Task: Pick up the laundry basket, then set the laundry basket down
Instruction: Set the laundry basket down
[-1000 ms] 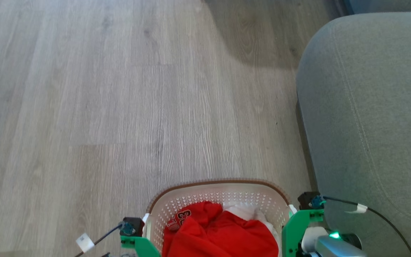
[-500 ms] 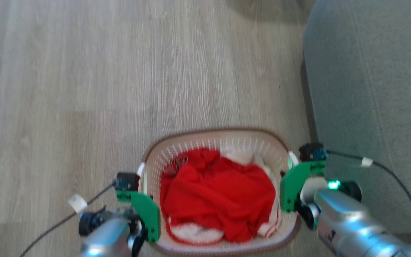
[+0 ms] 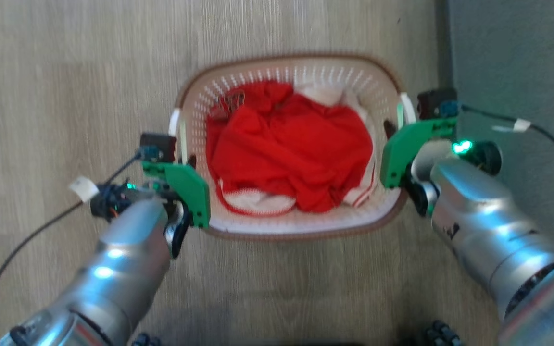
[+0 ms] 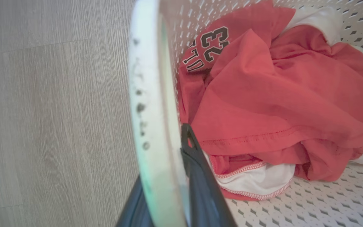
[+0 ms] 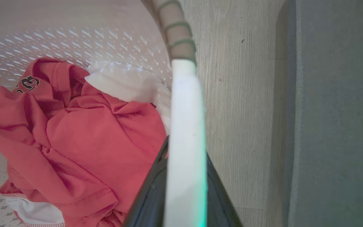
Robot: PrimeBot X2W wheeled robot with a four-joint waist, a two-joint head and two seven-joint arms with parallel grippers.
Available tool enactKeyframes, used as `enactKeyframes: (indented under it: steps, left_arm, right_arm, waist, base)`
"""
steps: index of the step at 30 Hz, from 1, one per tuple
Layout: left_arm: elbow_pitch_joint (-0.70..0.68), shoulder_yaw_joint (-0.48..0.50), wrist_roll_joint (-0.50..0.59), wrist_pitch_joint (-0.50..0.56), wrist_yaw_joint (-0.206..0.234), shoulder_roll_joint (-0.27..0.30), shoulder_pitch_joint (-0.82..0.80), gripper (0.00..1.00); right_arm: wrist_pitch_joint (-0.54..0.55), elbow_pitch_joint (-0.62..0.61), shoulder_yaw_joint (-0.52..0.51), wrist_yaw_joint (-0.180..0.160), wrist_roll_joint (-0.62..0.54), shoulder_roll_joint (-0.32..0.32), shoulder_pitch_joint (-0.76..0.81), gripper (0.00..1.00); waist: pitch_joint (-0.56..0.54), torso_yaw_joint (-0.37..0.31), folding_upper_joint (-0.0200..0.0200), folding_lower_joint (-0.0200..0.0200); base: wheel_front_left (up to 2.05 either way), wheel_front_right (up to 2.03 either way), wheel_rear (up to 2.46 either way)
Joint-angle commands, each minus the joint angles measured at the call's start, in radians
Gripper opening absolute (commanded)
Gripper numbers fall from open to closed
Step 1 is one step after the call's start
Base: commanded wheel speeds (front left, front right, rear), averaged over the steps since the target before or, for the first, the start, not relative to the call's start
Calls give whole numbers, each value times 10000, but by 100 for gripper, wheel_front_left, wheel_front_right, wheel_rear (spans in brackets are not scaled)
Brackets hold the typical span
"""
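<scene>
A home, likely a living room: a pale wood-look plank floor (image 3: 65,72), a grey upholstered sofa (image 3: 512,57) at the right, and beside it a basket (image 3: 306,72) of clothes with a red shirt (image 3: 291,144) on top.

Pale wood-plank floor (image 3: 65,72); grey sofa (image 3: 522,57) at right; laundry basket (image 3: 306,72) above, contact unclear.

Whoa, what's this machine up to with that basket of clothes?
A two-armed robot grips a laundry basket: left gripper clamped on the left handle, right gripper on the right handle. A red jersey and white fabric lie inside. It's over a wood floor beside a grey sofa; whether it's lifted off, I can't tell.
</scene>
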Motion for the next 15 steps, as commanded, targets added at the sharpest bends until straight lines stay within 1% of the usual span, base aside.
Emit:
enactKeyframes:
  steps: [1,9,15]
  left_arm:
    - [-13,145,135,-167,38,280,-314,0]
    - [65,240,277,-392,166,341,-1407,0]
    - [93,307,379,-456,262,345,-1829,0]
  right_arm:
    - [-172,-39,48,-17,-193,-33,-18,0]
    - [-281,-31,-764,-17,-1109,-70,-789,0]
    - [-341,-30,-1460,-17,-1806,-62,-1019,0]
  waist:
    - [861,85,0,-3]
    - [2182,121,0,-3]
    - [2750,156,0,-3]
  base:
    - [0,0,0]
    - [0,0,0]
    - [0,0,0]
